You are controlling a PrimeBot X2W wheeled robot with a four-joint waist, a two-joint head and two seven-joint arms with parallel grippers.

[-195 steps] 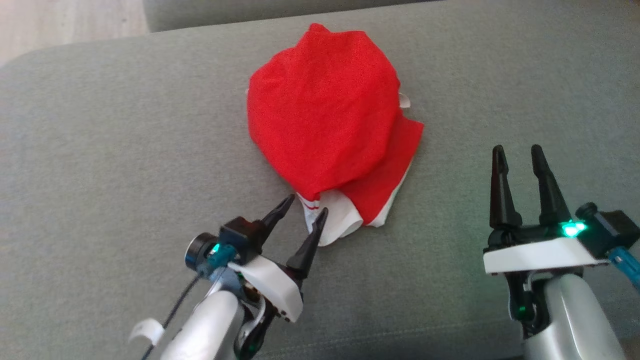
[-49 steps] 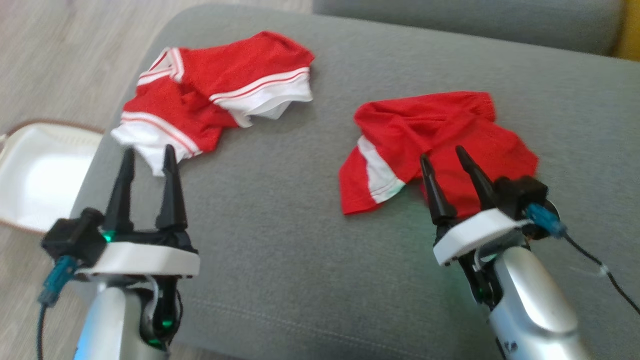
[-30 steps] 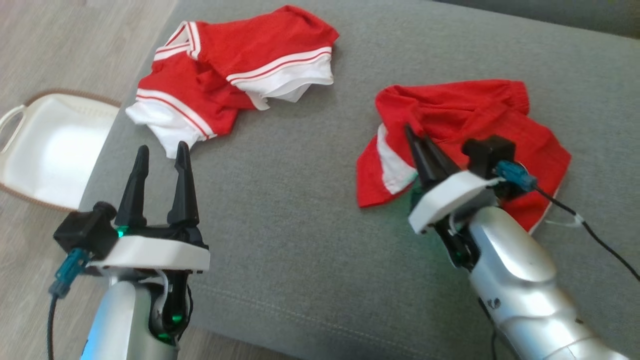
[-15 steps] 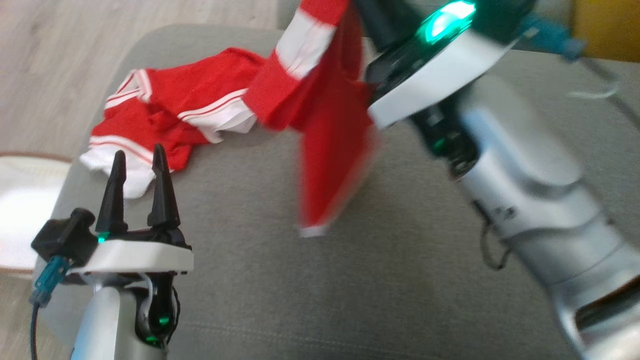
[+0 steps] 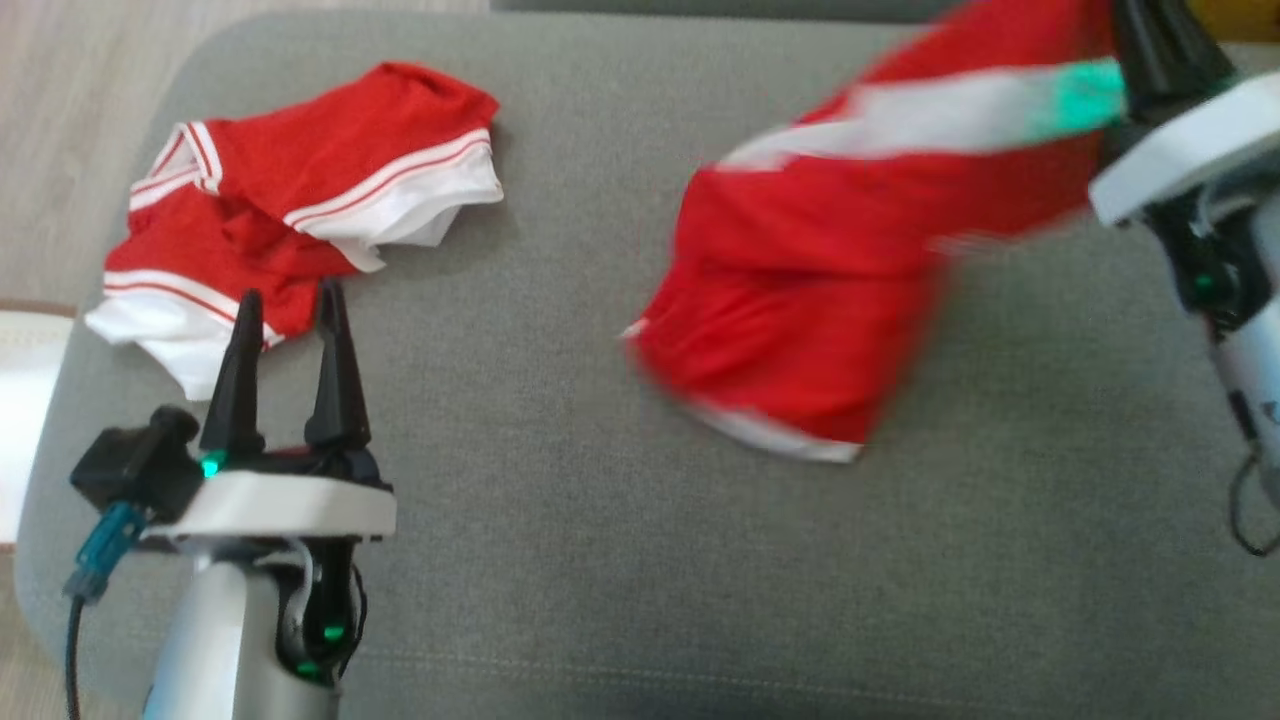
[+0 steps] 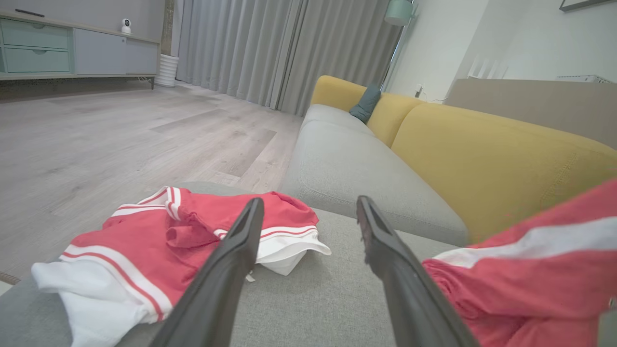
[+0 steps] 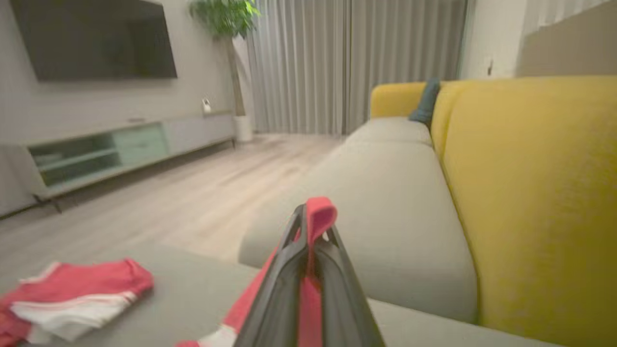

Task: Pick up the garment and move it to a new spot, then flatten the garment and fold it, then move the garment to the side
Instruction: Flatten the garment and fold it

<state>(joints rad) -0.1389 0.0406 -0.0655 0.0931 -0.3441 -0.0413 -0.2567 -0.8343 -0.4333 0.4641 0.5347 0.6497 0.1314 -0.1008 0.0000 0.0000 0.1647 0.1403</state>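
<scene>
**Garment** (image 5: 800, 310): red shorts with a white stripe, blurred. At 2 o'clock in the head view, one end pinched high and the hem hanging over the sofa cushion; cannot tell whether it touches.

**Right gripper** (image 7: 311, 231): clamped on a fold of the garment.

**Sofa cushion** (image 5: 560, 520): grey, bare from 4 to 7 o'clock. Rounded edge at 9 o'clock, wood floor (image 5: 80, 100) beyond.

**Left gripper** (image 5: 289, 292): 8 o'clock, fingers spread, holding nothing, well apart from the garment.

**Second shorts** (image 5: 300, 190): crumpled at 10 o'clock, near the cushion edge.

**White container** (image 5: 25, 400): 9 o'clock, on the floor, contents not discernible.
</scene>
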